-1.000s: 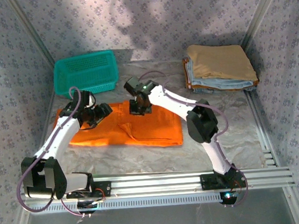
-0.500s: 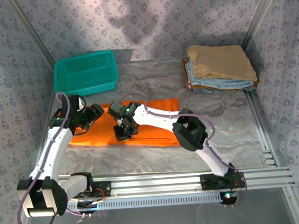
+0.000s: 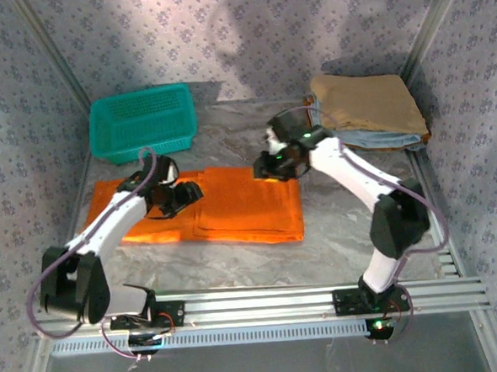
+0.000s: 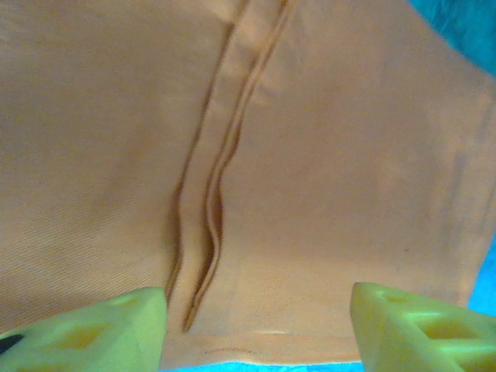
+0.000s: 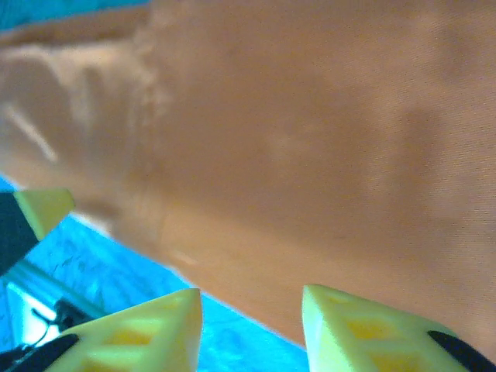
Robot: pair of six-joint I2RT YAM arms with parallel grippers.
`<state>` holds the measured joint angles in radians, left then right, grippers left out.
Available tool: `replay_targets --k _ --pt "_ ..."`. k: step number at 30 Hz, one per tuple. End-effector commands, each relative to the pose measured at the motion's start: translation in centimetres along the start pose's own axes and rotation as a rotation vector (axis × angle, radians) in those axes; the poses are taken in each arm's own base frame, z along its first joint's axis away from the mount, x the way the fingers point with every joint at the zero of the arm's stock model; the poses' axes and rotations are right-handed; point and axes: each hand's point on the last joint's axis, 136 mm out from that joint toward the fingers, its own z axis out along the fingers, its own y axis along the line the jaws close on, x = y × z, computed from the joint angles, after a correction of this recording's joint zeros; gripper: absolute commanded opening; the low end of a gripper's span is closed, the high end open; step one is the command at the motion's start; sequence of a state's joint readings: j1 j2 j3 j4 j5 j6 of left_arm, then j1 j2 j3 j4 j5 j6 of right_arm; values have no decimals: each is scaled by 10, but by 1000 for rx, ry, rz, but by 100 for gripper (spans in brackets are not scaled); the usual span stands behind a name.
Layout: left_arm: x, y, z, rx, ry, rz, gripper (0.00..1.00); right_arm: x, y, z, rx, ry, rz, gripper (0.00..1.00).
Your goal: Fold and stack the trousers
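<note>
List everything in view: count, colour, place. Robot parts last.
Trousers: one pair, bright orange, lying flat on the table in front of the basket.
Basket: one, teal, far left of the table.
Tan garment: one, folded, on top of the far right stack.
Light blue garments: folded, under the tan one; count unclear.
Table: one, grey marbled surface.
Rail: silver metal, along the near edge, carrying both arm bases.
Left gripper: one, yellow-green fingers, open, over the left part of the trousers.
Right gripper: one, yellow-green fingers, open, at the trousers' far right corner.
</note>
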<state>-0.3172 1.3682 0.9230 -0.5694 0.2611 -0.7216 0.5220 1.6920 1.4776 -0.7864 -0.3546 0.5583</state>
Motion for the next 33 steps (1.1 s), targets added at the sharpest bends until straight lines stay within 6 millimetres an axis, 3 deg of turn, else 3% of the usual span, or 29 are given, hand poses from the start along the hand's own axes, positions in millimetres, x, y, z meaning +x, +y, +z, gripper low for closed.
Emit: replay_targets --k 1,4,8,9,18,23,26,30,33 --pt "-11 -18 16 0 -17 61 59 26 -56 9 58 110 52 44" --pt "-8 -16 40 -1 14 60 45 31 -92 11 71 126 114 46" --pt "0 -4 63 -20 55 64 30 40 -119 23 62 168 154 46" --pt "4 0 68 -23 68 62 28 53 -129 31 79 209 170 46" --pt "33 28 95 -49 148 36 16 86 -152 58 95 278 217 47" --pt "41 38 97 -61 164 29 15 91 -136 69 -27 293 228 46" --pt "43 39 96 -62 165 29 14 89 -124 67 -95 273 233 36" --pt "41 35 92 -54 158 34 14 83 -130 55 -81 237 277 4" --pt "34 27 82 -43 143 46 24 81 -146 37 -3 194 322 0"
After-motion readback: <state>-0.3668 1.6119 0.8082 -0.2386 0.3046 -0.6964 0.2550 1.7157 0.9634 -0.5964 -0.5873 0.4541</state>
